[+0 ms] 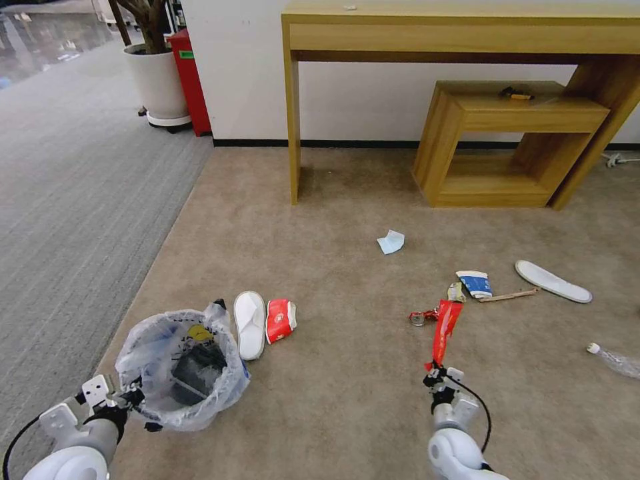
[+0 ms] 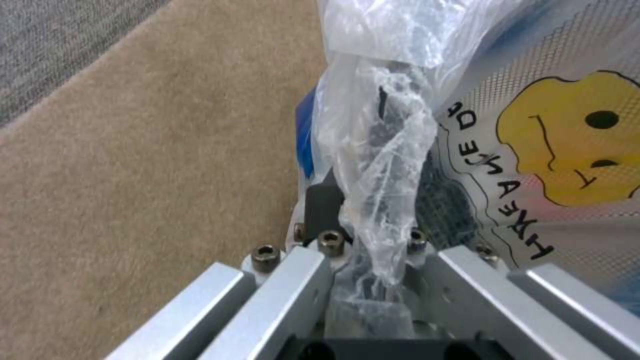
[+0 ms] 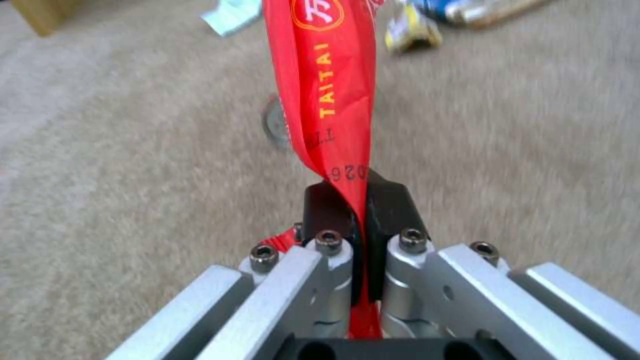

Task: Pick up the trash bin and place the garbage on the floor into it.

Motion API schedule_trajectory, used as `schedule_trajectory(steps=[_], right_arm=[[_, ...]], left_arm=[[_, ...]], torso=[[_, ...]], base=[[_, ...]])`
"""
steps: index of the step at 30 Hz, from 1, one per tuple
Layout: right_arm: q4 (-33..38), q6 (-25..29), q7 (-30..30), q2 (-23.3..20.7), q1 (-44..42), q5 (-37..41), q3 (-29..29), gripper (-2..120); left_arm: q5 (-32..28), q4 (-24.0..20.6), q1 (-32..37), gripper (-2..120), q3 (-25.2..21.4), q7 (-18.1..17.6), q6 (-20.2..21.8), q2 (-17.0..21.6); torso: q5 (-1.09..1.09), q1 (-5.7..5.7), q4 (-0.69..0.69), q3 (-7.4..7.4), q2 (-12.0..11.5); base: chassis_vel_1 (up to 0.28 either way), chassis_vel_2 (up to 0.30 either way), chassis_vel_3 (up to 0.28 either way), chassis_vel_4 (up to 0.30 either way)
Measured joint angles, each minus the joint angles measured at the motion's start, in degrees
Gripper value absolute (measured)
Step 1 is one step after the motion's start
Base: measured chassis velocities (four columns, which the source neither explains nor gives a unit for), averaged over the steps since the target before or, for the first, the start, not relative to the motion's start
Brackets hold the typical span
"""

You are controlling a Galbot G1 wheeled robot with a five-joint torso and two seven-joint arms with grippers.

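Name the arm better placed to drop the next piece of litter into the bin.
Right: the right gripper already pinches the red wrapper, while the left gripper holds the trash bin.

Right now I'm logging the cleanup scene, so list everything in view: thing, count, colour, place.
trash bin: one, light and printed, with clear bag, held at its near-left rim.
red wrapper: one, hanging from the right gripper.
slippers: two, white; one beside the bin, one far right.
red pack: one, right of the near slipper.
crushed can: one, red-silver, mid-floor.
paper cup: one, blue-white.
wooden stick: one.
tissue: one, pale blue.
clear bottle: one, right edge.
floor: beige carpet.
desk: one, wooden, by the wall.
left gripper: shut on bag and rim.
right gripper: shut on the wrapper.
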Motion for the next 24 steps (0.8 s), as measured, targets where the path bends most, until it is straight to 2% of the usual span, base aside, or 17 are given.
schedule_trajectory(steps=[7, 10, 17, 24], right_arm=[[6.2, 0.0, 0.3, -4.8, -2.2, -0.3, -1.1, 0], [14.0, 0.0, 0.4, -9.7, -3.8, -1.0, -2.6, 0], [23.5, 0.4, -0.2, -13.6, -4.1, -0.8, -5.0, 0], [29.6, 1.5, -2.5, -16.4, -1.0, 0.2, -8.2, 0]], left_arm=[[-0.7, -1.4, 1.7, 0, 0.0, -0.3, 0.8, 0.6], [-0.7, -2.1, 2.7, 0, 0.0, -0.3, 1.1, 1.7], [-0.8, -2.5, 3.2, 0, 0.1, -0.2, 1.3, 2.7], [-0.8, -2.9, 2.5, 0, 0.4, -0.1, 1.3, 3.4]], torso=[[0.00, 0.00, 0.00, 0.00, 0.0], [-0.01, 0.00, 0.00, 0.00, 0.0], [-0.01, 0.00, 0.01, 0.00, 0.0], [-0.02, 0.00, 0.01, 0.00, 0.0]], base=[[0.000, 0.000, 0.000, 0.000], [0.000, 0.000, 0.000, 0.000], [0.000, 0.000, 0.000, 0.000], [0.000, 0.000, 0.000, 0.000]])
